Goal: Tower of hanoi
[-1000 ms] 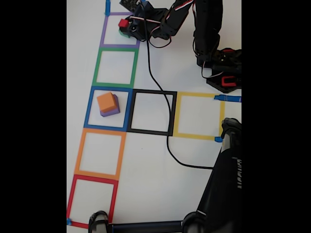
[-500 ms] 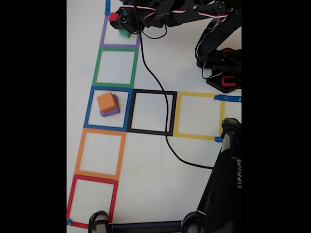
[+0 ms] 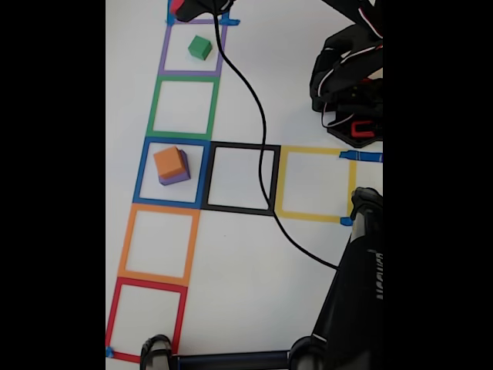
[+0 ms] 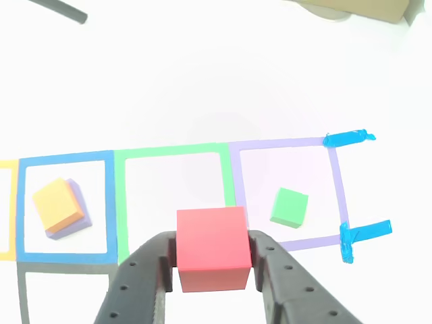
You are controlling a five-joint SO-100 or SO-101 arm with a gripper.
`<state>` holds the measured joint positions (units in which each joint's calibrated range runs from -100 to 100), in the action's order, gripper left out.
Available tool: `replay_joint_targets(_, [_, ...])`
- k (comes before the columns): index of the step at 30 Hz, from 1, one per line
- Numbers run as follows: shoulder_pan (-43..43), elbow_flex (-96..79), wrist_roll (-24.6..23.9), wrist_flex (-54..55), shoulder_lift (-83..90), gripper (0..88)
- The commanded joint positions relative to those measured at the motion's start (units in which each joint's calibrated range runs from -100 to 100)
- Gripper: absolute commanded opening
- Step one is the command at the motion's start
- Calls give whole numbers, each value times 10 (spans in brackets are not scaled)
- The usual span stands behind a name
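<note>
In the other view my gripper (image 4: pixel 212 255) is shut on the red cube (image 4: pixel 210 246), held in the air above the tape squares. The green cube (image 4: pixel 289 206) sits alone in the purple tape square (image 4: pixel 335 182), right of and beyond the held cube. In the blue tape square (image 4: pixel 66 160) the orange cube (image 4: pixel 55 204) rests on the purple cube (image 4: pixel 79 200). The fixed view shows the gripper (image 3: pixel 189 6) at the top edge with the red cube (image 3: pixel 177 8), just above the green cube (image 3: pixel 200 48). The orange cube (image 3: pixel 169 162) tops the purple cube (image 3: pixel 176 179).
A column of green (image 3: pixel 153 106), orange (image 3: pixel 123 239) and red (image 3: pixel 112 312) tape squares runs down the fixed view, with black (image 3: pixel 273 181) and yellow (image 3: pixel 350 185) squares to the right. A black cable (image 3: pixel 262 139) crosses the table. The arm's base (image 3: pixel 354 123) stands at the right; dark stand parts (image 3: pixel 354 308) fill the lower right.
The gripper has lifted the red cube off the green cube and carried it toward the fixed view's top edge. The green cube now stands uncovered; the arm has swung up.
</note>
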<state>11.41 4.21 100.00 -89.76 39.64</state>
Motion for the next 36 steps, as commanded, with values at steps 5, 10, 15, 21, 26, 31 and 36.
replay_joint_targets(5, [-77,87,0,-61,9,14])
replay_joint_targets(10, [-77,-109,0,60,75,11])
replay_joint_targets(15, [-78,-358,0,247,138,11])
replay_joint_targets(21, [-75,-625,0,552,126,11])
replay_joint_targets(26, [-74,-757,0,770,54,11])
replay_joint_targets(31, [-75,-809,0,945,-54,11])
replay_joint_targets(36, [-68,-818,0,1110,-193,12])
